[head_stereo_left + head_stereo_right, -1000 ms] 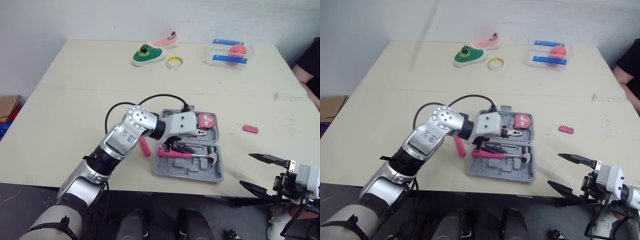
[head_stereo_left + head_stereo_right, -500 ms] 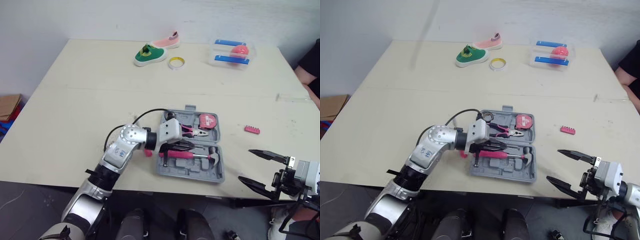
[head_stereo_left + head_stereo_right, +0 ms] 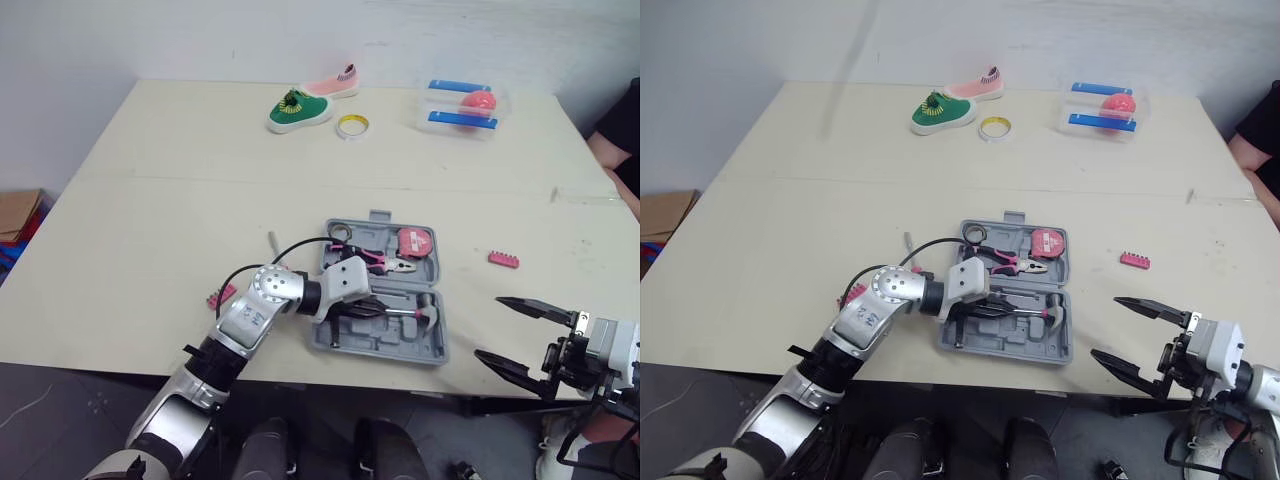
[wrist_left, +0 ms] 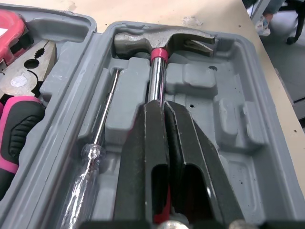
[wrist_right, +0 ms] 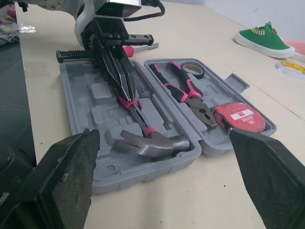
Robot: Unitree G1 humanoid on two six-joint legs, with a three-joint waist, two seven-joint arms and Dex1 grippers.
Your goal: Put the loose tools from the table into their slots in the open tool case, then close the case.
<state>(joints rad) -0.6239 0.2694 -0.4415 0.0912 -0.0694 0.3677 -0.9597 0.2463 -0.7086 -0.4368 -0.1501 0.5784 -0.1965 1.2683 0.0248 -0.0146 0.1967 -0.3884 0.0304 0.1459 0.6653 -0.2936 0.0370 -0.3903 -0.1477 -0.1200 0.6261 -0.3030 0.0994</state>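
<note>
Beige tabletop point(image 3: 150, 220) is carrying the open tool case point(image 3: 385, 345), where the left end effector point(image 4: 164, 106) is closed just above the hammer point(image 4: 162, 40) lying in its near half. The right end effector point(image 3: 489, 328) is hovering, fingers spread apart, off the tabletop's edge. A pink bit holder point(image 3: 502, 259) is lying loose nearby.

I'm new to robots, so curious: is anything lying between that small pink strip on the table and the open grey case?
Nothing visible: only bare table lies between the pink strip and the case.
</note>
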